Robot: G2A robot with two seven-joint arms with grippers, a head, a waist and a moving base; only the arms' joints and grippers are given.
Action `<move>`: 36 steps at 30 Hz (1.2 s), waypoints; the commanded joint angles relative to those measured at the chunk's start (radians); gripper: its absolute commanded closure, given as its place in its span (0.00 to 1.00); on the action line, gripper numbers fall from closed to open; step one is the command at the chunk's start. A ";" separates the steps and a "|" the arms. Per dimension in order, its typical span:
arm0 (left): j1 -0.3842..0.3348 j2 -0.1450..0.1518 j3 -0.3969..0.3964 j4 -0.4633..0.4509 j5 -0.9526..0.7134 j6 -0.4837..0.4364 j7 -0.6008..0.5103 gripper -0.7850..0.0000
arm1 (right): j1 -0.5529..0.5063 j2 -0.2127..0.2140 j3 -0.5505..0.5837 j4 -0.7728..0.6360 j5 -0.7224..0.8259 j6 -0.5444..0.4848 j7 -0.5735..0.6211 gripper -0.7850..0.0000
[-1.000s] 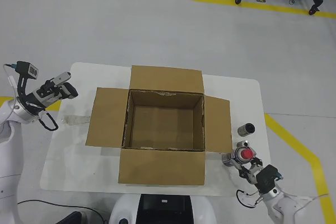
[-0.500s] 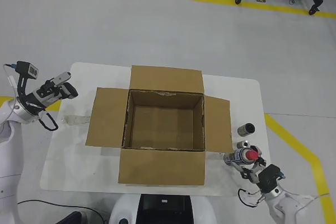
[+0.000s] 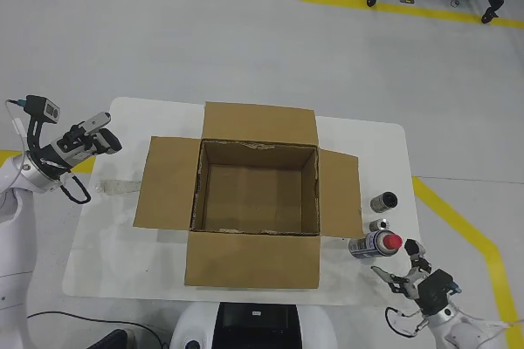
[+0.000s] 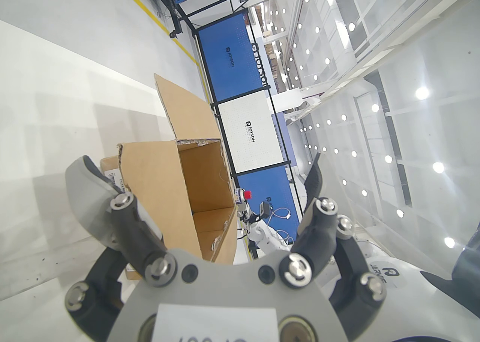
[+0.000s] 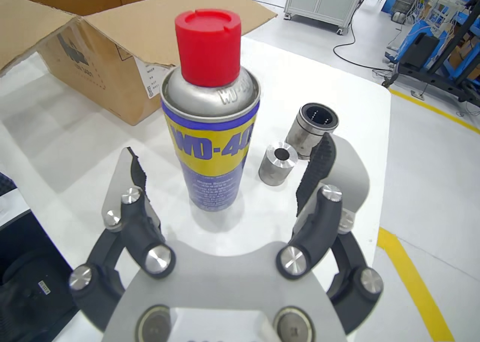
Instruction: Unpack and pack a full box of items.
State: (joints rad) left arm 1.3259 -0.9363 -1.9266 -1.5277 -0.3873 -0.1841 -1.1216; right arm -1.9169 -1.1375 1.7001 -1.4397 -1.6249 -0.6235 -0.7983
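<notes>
Now the right gripper [image 3: 395, 261], spread wide and empty, has withdrawn toward 5 o'clock from the upright spray can [image 3: 371, 245] beside the box [image 3: 253, 259].

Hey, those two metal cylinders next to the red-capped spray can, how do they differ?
The bearing is taller and wider than the short cylinder. The bearing has a wide, dark-lined bore; the short cylinder has thick walls and a narrow hole. The short cylinder stands closer to the spray can than the bearing. Both are grey metal and stand upright on the table.
</notes>
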 commanded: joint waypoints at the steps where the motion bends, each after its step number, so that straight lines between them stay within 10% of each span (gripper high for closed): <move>1: 0.000 0.000 0.000 0.000 0.000 0.000 0.000 0.00 | -0.002 0.001 -0.003 0.004 -0.014 0.014 0.000 0.00; 28: 0.000 0.000 0.000 0.000 0.000 0.000 0.000 0.00 | 0.139 0.009 -0.127 0.074 0.005 -0.024 -0.003 0.01; 31: 0.000 0.000 0.000 0.000 0.000 0.000 0.000 0.00 | 0.149 0.010 -0.136 0.085 0.004 -0.025 -0.010 0.14; 36: 0.000 0.000 0.000 0.000 0.000 0.000 0.000 0.00 | 0.163 0.011 -0.154 0.094 0.007 -0.023 -0.021 0.89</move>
State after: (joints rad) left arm 1.3259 -0.9363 -1.9266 -1.5277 -0.3873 -0.1841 -1.1216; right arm -1.7558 -1.1265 1.5485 -1.3463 -1.6175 -0.6468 -0.8179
